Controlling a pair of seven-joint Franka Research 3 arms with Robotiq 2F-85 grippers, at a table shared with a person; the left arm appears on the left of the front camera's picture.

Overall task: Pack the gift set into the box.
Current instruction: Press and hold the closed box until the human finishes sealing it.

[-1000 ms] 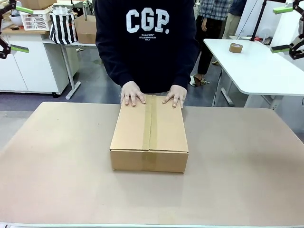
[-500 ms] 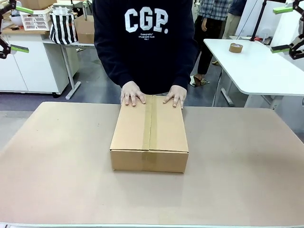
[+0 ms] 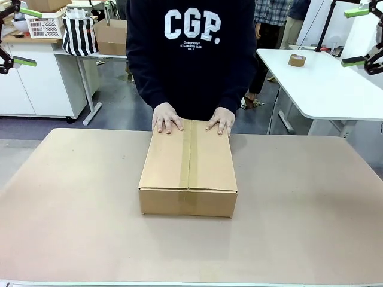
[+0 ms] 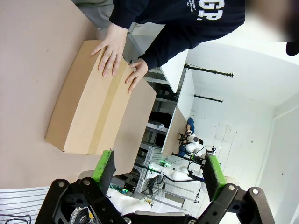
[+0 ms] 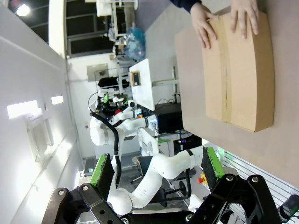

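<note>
Two hands [image 3: 220, 121] are being rested on the box [image 3: 188, 164], a plain brown corrugated slab, flaps shut and a shiny tape strip [image 3: 189, 156] running down it, mid-surface [image 3: 72, 209]. Both the left pincer [image 4: 159, 164] and right pincer [image 5: 155, 168] are being held spread, green pads [image 4: 217, 171] facing across.

Large white letters "CGP." run across the chest of the person's dark sweatshirt [image 3: 191, 66]; beneath them sits smaller white lettering, its middle line seemingly ending in "CLUB", the rest too small to read surely; the left wrist view catches "GP." on the same sweatshirt, turned sideways.
</note>
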